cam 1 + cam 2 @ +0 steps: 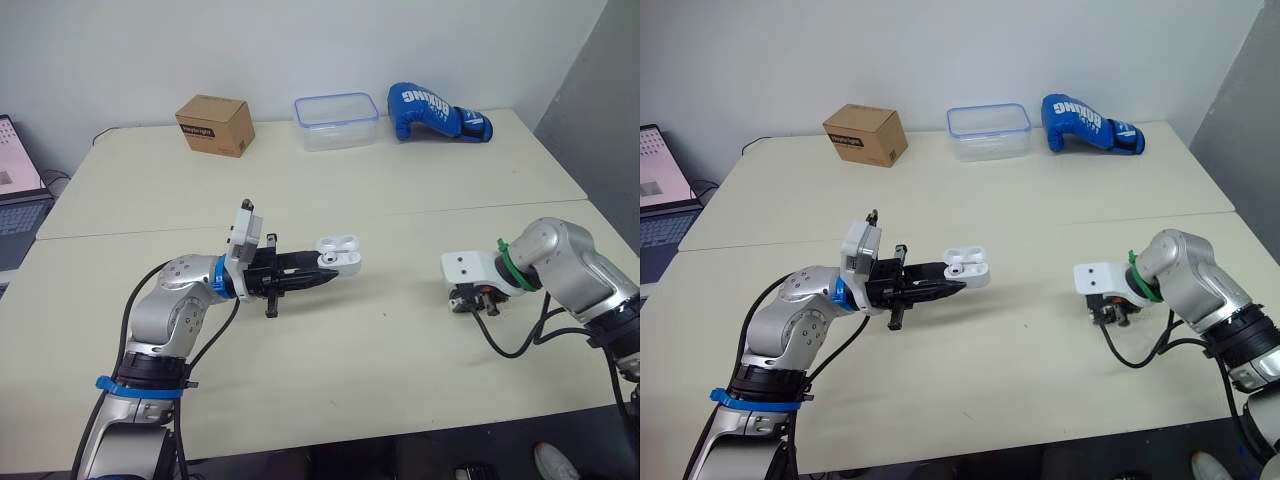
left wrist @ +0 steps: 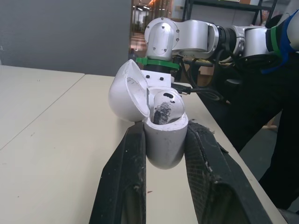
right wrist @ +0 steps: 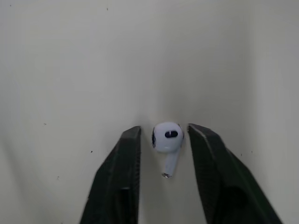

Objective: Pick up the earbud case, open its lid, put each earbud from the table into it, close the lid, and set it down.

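My left gripper is shut on the white earbud case, holding it a little above the middle of the table. In the left wrist view the case sits upright between the two black fingers. Its lid is swung open and one earbud sits inside. My right gripper points down at the table on the right. In the right wrist view a white earbud lies on the table between its fingers, which stand open with small gaps on both sides.
Along the far edge stand a cardboard box, a clear plastic container and a blue boxing glove. A laptop sits off the table's left side. A seam crosses the tabletop.
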`<act>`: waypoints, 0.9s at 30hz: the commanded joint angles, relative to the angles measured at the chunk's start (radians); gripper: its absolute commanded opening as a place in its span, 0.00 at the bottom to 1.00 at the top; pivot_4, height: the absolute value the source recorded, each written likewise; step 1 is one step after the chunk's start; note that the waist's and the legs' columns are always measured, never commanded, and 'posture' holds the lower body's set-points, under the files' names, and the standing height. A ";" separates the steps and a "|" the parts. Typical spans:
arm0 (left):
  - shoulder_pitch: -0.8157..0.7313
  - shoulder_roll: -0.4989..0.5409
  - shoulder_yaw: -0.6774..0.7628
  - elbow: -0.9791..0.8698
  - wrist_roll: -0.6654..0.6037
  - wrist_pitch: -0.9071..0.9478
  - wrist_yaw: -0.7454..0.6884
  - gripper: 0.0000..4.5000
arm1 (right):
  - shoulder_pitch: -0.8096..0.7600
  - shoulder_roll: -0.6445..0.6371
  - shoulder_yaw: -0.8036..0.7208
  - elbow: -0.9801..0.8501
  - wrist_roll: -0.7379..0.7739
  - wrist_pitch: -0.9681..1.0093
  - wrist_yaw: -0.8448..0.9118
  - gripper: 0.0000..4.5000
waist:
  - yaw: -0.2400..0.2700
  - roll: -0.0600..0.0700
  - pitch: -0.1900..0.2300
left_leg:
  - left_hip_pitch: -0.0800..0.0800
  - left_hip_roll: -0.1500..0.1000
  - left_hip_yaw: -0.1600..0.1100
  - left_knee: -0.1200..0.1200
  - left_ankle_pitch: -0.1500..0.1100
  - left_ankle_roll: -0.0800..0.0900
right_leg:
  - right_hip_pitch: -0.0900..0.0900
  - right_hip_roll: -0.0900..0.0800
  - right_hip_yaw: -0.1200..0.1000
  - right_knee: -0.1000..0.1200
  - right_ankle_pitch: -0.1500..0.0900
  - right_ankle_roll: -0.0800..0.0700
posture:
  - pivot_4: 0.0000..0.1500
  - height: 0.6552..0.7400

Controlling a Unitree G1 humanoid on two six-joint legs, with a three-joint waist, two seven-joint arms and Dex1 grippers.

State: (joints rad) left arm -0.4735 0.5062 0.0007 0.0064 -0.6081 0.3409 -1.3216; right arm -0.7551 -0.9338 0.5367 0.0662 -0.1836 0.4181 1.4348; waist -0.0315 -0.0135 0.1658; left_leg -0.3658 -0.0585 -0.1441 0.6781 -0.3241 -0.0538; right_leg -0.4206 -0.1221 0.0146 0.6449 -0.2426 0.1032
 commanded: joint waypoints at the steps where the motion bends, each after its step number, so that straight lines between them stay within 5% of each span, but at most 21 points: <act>1: -0.001 0.007 0.008 -0.034 -0.005 -0.010 0.002 0.17 | 0.005 -0.006 -0.015 -0.011 -0.024 -0.005 0.007 0.64 | 0.000 0.000 0.000 | 0.000 0.000 0.000 0.000 0.000 0.000 | 0.000 0.000 0.000 0.000 0.000 0.000 | 1.00 0.89; 2: -0.001 0.007 0.007 -0.035 -0.004 -0.010 0.003 0.17 | 0.005 -0.010 -0.012 -0.015 -0.031 -0.007 0.011 0.71 | 0.000 0.000 0.000 | 0.000 0.000 0.000 0.000 0.000 0.000 | 0.000 0.000 0.000 0.000 0.000 0.000 | 1.00 0.89; 27: 0.000 -0.007 -0.001 -0.032 0.013 -0.041 0.018 0.17 | -0.071 0.043 0.116 -0.166 -0.270 0.251 0.116 0.71 | 0.000 0.000 0.000 | 0.000 0.000 0.000 0.000 0.000 0.000 | 0.000 0.000 0.000 0.000 0.000 0.000 | 1.00 0.89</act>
State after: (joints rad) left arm -0.4662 0.5030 -0.0032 0.0035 -0.5900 0.3186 -1.3009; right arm -0.8060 -0.8880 0.6504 -0.0855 -0.4331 0.6581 1.5222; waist -0.0314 -0.0135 0.1658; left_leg -0.3658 -0.0587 -0.1445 0.6783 -0.3241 -0.0538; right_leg -0.4207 -0.1221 0.0145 0.6451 -0.2425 0.1032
